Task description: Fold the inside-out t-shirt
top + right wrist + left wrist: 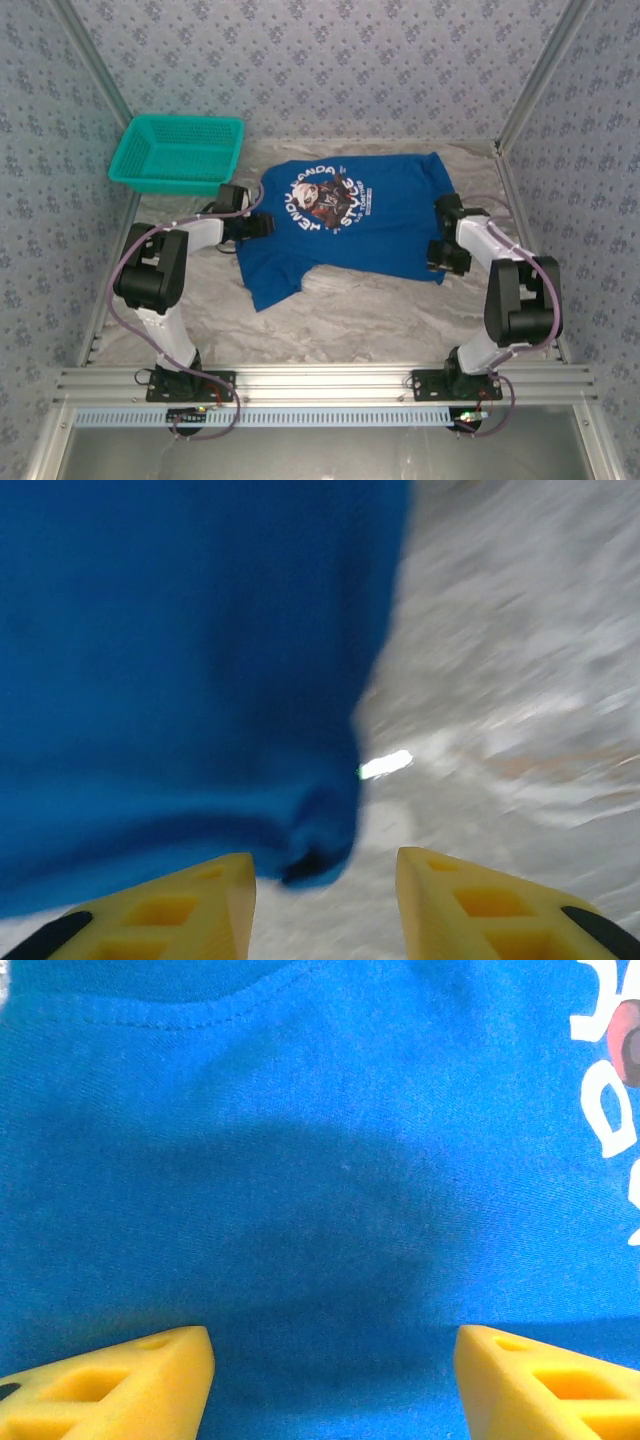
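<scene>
The left gripper (pixel 335 1385) is hanging with its yellow fingers (pixel 120 1385) spread wide over the t-shirt (pixel 390 235), gripping nothing. Smooth blue knit is lying flat between them, a stitched seam is curving across farther ahead, and white lettering is running down the right side of the wrist view. The right gripper (pixel 325 905) is standing partly open and holding nothing, its tips just at a rumpled corner of the shirt's edge, though that view is blurring badly. From above, the shirt is lying spread across the middle of the surface (pixel 350 320) with one gripper at its left edge and one at its right. A round white and red print (pixel 325 200) is facing up. A teal mesh basket (pixel 178 150) is sitting at the far left corner, near the left arm and apart from the shirt. The surface is showing a grey marbled pattern, and pale flower-patterned walls (pixel 300 60) are closing in around a metal frame (pixel 320 380)
</scene>
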{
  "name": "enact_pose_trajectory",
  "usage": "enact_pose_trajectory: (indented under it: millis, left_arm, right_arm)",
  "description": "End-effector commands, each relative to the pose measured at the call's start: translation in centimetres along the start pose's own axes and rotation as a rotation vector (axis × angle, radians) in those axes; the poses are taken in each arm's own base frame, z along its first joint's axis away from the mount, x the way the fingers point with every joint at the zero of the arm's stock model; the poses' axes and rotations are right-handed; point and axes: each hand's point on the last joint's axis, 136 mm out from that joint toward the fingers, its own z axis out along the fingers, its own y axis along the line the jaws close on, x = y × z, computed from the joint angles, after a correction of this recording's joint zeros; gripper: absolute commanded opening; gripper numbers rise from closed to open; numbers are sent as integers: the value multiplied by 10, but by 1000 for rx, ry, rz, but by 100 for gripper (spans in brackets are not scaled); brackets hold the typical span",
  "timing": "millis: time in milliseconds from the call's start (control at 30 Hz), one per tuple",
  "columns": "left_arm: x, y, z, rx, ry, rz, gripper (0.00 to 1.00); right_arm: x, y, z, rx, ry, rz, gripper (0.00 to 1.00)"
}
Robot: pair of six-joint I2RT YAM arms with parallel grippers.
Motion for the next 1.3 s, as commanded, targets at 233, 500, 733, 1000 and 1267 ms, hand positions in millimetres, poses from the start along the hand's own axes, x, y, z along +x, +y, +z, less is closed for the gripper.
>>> enact_pose_trajectory:
  millis: [233,500,733,1000,1267]
  left_arm:
    - [35,23,10,-57,105,-48,66]
    - [36,27,13,-70,109,-56,65]
    - [38,30,15,-85,115,-64,63]
    - [38,30,15,-85,111,-62,63]
    - [37,29,15,-79,111,-63,63]
  right_arm:
    - [21,-9,28,32,96,35,43]
    - [0,-27,33,53,66,84,28]
    - [-14,-40,30,49,47,122,8]
    - [-16,-43,10,-4,-12,151,8]
    - [12,-6,7,-160,29,107,33]
